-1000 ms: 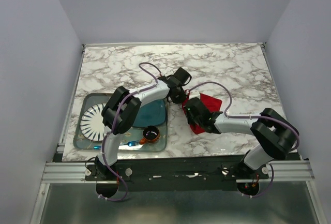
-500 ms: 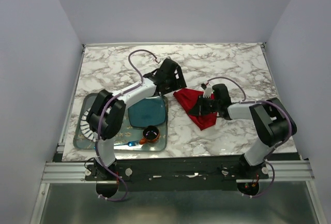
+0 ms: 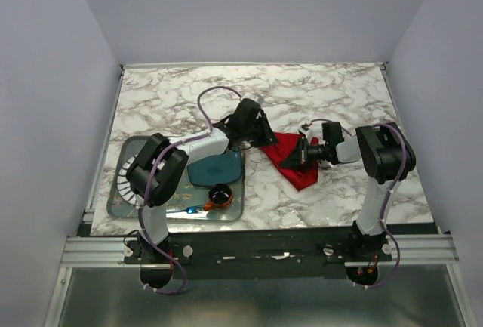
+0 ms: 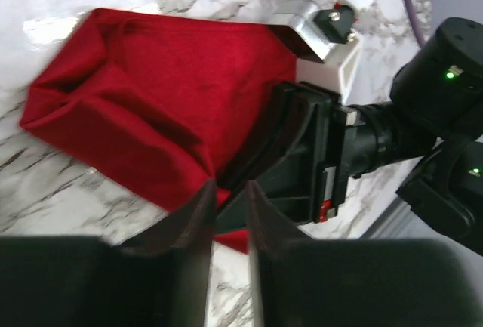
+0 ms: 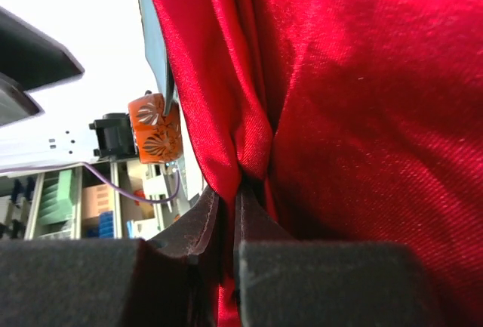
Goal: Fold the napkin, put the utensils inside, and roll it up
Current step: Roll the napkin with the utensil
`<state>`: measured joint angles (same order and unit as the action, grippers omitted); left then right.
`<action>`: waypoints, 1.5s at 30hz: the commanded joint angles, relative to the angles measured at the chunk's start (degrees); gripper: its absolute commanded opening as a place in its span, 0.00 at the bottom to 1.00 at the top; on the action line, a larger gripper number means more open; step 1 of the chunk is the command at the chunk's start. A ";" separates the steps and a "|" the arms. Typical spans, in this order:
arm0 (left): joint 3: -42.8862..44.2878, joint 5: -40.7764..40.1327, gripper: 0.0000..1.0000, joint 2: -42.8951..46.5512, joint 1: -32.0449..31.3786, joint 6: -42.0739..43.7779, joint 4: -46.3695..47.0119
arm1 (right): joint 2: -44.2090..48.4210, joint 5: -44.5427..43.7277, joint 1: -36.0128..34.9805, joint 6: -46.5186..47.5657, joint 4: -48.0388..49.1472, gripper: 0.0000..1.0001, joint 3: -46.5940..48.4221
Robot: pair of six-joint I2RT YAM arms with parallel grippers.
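Note:
The red napkin (image 3: 291, 164) lies crumpled on the marble right of the tray, with a point trailing toward the front. My right gripper (image 3: 304, 152) lies low at its right side, shut on a fold of the napkin (image 5: 362, 115) that bunches between the right gripper's (image 5: 229, 198) fingers. My left gripper (image 3: 263, 138) hangs at the napkin's upper left corner. In the left wrist view the left gripper (image 4: 230, 188) shows a narrow gap with nothing in it, its tips just short of the napkin (image 4: 151, 93). A blue utensil is in view in the tray.
A metal tray (image 3: 121, 208) at the front left holds a white ribbed plate (image 3: 134, 177), a blue plate (image 3: 215, 168), a dark orange cup (image 3: 220, 194) and a blue plastic utensil (image 3: 192, 209). The orange cup (image 5: 151, 127) also shows past the cloth.
The right gripper has turned almost in place and the arm has folded back. The left gripper let go, opened wide, then narrowed, and has risen near the napkin's left corner.

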<state>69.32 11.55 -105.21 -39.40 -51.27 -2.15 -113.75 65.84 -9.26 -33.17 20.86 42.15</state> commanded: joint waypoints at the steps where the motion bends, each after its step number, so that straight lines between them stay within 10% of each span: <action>1: 1.25 8.05 0.19 -5.00 0.02 -2.96 10.50 | -2.52 -1.07 0.29 1.00 -7.77 0.02 0.74; 8: -0.14 8.40 0.00 -7.82 -0.07 -4.98 12.61 | -1.21 -3.79 1.35 2.23 -10.31 0.03 1.18; 23: -6.04 3.40 0.00 -13.97 -0.33 -4.20 16.22 | 1.87 -9.15 1.35 9.25 -23.12 0.08 6.79; 31: -7.44 1.28 0.00 -16.60 -0.68 -3.40 13.84 | 5.82 -20.66 1.43 20.68 -41.85 0.42 15.15; 38: -7.79 1.10 0.00 -18.28 -1.21 -2.79 14.28 | 10.56 -22.51 1.17 24.02 -46.08 0.51 16.38; 45: -5.25 2.16 0.00 -20.03 -1.12 -3.22 10.86 | 26.72 -54.89 -10.93 27.98 -48.73 0.65 12.45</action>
<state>65.01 15.94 -119.83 -39.99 -57.06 21.19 -97.32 37.30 -11.68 -8.99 -24.93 57.65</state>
